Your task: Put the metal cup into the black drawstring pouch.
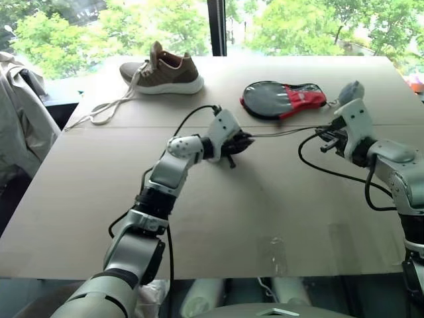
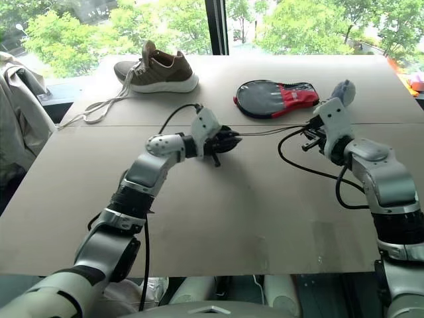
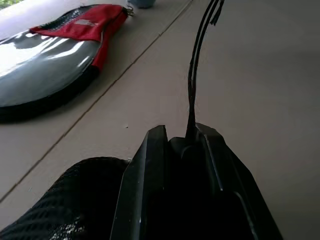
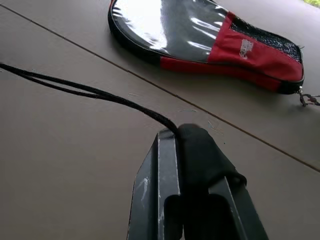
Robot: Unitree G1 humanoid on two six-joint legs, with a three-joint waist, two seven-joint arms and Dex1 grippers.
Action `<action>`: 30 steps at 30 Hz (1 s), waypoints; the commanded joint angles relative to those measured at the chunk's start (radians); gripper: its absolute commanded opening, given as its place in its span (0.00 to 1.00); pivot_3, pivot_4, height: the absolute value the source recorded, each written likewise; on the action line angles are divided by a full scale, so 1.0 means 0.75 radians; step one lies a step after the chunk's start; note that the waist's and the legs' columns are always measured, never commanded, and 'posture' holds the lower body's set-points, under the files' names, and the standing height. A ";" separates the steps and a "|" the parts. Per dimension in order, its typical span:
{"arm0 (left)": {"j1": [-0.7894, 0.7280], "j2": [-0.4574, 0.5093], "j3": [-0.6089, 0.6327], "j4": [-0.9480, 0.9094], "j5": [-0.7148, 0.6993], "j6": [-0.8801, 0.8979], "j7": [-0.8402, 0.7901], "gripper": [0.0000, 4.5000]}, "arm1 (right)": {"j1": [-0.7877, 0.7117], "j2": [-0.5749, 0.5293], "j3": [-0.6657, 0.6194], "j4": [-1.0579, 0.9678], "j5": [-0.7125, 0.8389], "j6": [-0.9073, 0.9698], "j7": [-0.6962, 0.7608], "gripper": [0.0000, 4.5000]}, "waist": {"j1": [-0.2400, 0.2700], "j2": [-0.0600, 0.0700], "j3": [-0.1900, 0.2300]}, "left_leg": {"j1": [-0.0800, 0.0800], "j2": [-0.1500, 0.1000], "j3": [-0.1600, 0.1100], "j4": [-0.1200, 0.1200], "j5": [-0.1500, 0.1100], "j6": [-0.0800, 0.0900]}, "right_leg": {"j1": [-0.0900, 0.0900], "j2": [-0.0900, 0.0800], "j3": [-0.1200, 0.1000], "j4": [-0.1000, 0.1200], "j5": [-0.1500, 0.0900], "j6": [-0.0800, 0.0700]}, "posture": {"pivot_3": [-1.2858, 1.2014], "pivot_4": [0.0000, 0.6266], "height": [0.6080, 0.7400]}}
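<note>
My left gripper (image 1: 242,142) hovers low over the middle of the table, shut on the black drawstring pouch (image 3: 60,200), whose mesh fabric bulges beside the fingers. From the pouch mouth a thin black cord (image 1: 278,134) runs taut to the right. My right gripper (image 1: 324,138) is shut on the cord's far end; the right wrist view shows this grip (image 4: 182,132) close up. The metal cup is hidden.
A grey-black-and-red paddle-shaped case (image 1: 281,99) lies just behind the cord. A small grey-blue pouch (image 1: 351,89) sits behind my right hand. A brown shoe (image 1: 162,71) with loose white laces is at the far left. A jacket (image 1: 20,126) hangs off the table's left side.
</note>
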 commanded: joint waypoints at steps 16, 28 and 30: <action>0.297 0.379 0.311 -0.708 -0.430 0.373 -0.237 0.95 | 0.465 -0.078 -0.273 -0.224 0.328 -0.169 0.493 0.63 | -0.022 0.000 0.000 | 0.003 0.002 0.000 -0.001 0.000 0.000 | 0.003 0.001 -0.001 -0.001 0.000 0.000 | 0.52 0.24 1.00; 0.891 0.473 0.503 -0.728 -0.228 0.064 0.046 0.95 | 0.658 0.039 -0.325 0.085 0.231 -0.718 0.683 0.63 | 0.013 0.003 0.001 | 0.013 0.004 -0.002 -0.003 -0.004 0.006 | 0.017 0.002 -0.005 -0.012 0.000 -0.001 | 0.52 0.24 1.00; 0.941 0.452 0.502 -0.705 -0.212 0.011 0.073 0.95 | 0.664 0.038 -0.317 0.115 0.231 -0.751 0.713 0.63 | 0.017 0.003 0.001 | 0.017 0.004 -0.003 -0.003 -0.006 0.003 | 0.023 0.001 -0.006 -0.014 0.000 -0.001 | 0.52 0.24 1.00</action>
